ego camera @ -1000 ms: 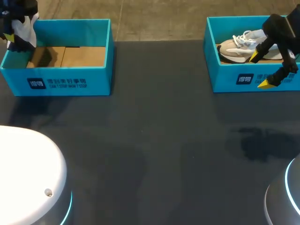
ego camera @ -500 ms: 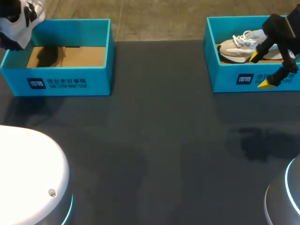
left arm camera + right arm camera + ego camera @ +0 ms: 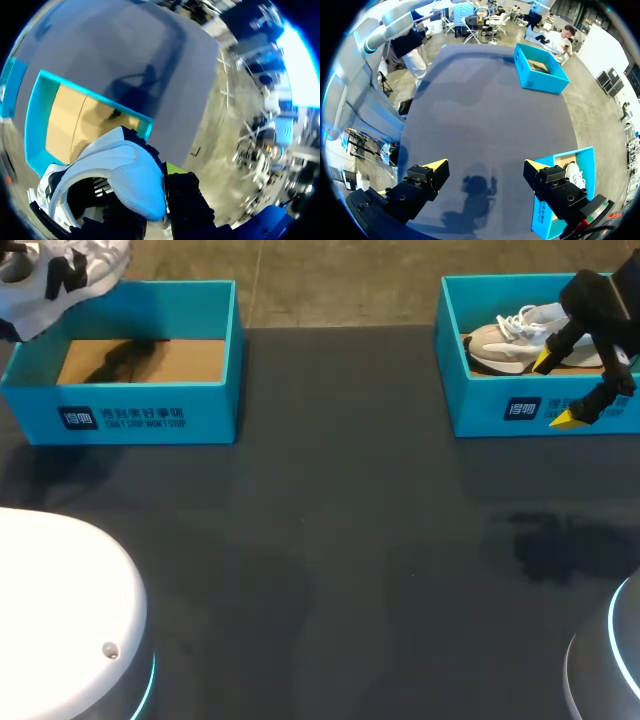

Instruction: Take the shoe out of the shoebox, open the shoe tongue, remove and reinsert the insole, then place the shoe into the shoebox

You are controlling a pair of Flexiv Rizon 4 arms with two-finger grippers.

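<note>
The dark tabletop (image 3: 330,540) fills the scene. At its near corners sit two rounded white robot bases, a large one on the left (image 3: 60,610) and the edge of another on the right (image 3: 605,670). Beyond them the surface is bare except for a soft shadow (image 3: 560,545) towards the right.

Farther back on the left stands the left shoebox (image 3: 150,415), teal, with its brown cardboard floor showing and a dark shadow lying across it. Above its far left corner the white shoe (image 3: 60,275), with black accents, hangs in the air, tilted and not touching the box. In the left wrist view the left end effector (image 3: 160,190) is clamped on the heel of this shoe (image 3: 120,175). One yellow-tipped finger (image 3: 172,167) presses the outside (the other is hidden by the shoe), and the open box lies ahead.

Far right stands the right shoebox (image 3: 500,405), also teal, with a beige shoe (image 3: 510,340) with white laces lying inside. The right end effector (image 3: 555,390) hovers at that box's near wall, fingers spread wide and holding nothing. Its own wrist view shows the same wide, empty gap (image 3: 485,167), with the box just beside one finger.
</note>
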